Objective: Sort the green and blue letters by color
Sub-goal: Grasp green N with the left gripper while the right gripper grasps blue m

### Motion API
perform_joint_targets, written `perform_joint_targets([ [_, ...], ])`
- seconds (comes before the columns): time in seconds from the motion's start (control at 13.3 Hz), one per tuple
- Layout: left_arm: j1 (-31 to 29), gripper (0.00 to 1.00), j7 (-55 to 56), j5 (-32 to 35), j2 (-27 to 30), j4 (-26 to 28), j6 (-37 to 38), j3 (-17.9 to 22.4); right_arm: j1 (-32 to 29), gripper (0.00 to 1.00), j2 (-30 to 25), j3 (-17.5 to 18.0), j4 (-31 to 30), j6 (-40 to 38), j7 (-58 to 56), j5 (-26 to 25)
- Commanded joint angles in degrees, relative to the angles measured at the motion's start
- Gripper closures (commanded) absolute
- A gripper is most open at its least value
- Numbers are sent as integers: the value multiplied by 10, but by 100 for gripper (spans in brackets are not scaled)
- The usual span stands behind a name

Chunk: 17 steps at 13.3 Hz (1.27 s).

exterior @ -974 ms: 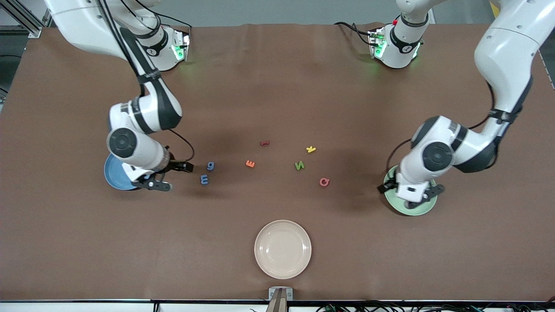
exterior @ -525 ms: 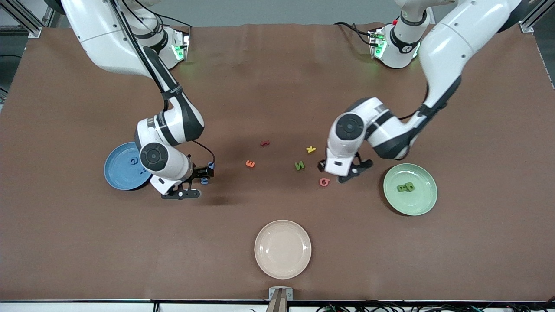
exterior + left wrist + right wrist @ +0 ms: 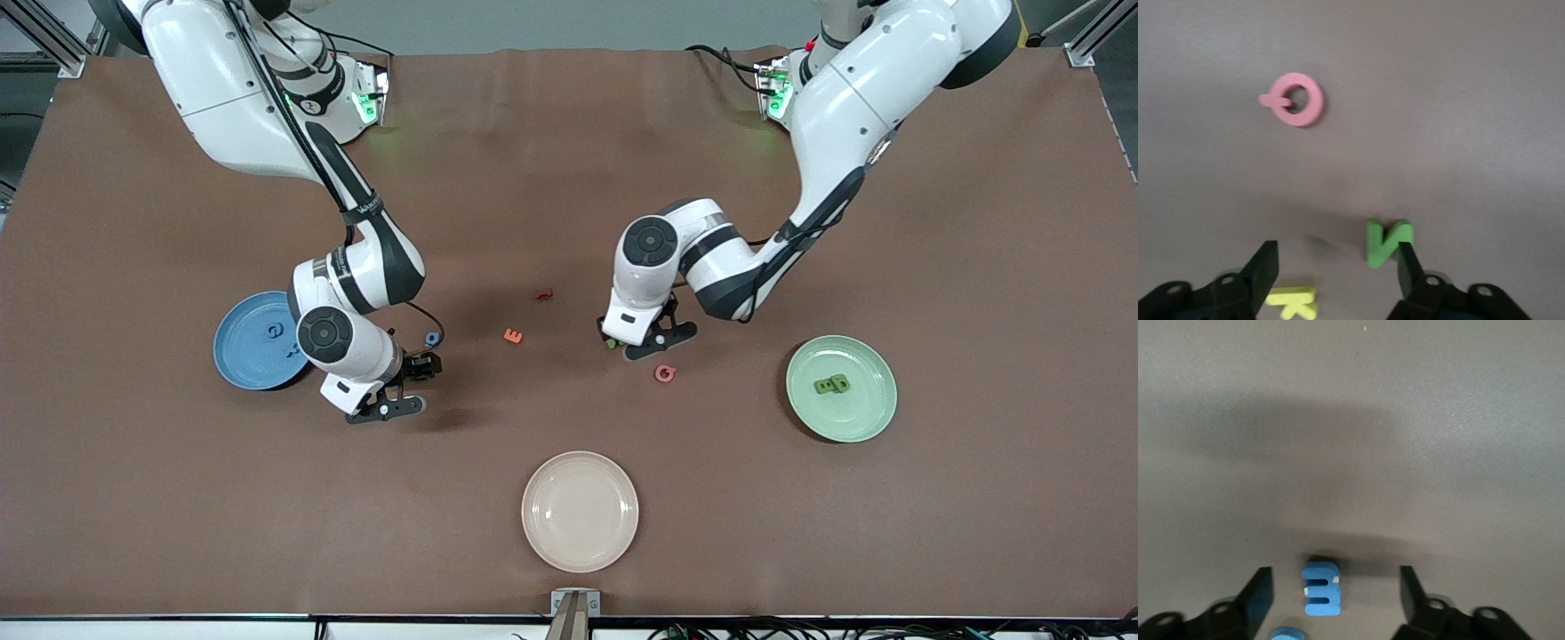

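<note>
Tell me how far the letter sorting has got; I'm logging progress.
Partly done: the blue plate holds blue letters and the green plate holds green ones. In hand: the right claw straddles the blue E, the left claw is at the green N. Left: those two plus the blue g and the yellow, pink, orange and red letters.

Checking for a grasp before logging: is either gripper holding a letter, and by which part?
Nothing held. Left gripper stands open beside the green N; right gripper open around the blue E.

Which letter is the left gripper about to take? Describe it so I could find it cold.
Start at the green plate and look toward the table's middle, where the left gripper hangs open. Beneath it lies the green N, by one fingertip. A yellow letter lies beside it and a pink round letter farther off; only the N is green.
</note>
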<state>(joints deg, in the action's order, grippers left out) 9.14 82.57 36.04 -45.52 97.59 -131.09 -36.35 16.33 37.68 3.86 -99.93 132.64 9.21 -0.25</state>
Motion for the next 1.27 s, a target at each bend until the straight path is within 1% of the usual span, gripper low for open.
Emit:
perform_joint_targets([
  [0.0,16,24,1,4,-30,-48,1,8,5,39,6,-3,9,-7,-8,4],
  [0.15,16,25,3,3,-34,-48,1,9,5,46,6,-3,4,-6,-5,5],
  [0.45,20,28,5,3,-46,-48,0,9,5,50,6,-3,1,-5,-2,10],
  [0.67,21,34,5,3,-48,-47,0,9,5,50,6,-2,-3,-6,0,11],
  [0.97,23,35,5,3,-54,-49,-5,9,6,50,6,-2,-6,-3,0,13],
  [1.05,23,38,5,3,-56,-48,-10,9,6,50,6,-2,-6,-3,0,13],
  [1.2,23,53,6,3,-64,-48,-11,9,6,50,6,-2,-6,-4,0,13],
])
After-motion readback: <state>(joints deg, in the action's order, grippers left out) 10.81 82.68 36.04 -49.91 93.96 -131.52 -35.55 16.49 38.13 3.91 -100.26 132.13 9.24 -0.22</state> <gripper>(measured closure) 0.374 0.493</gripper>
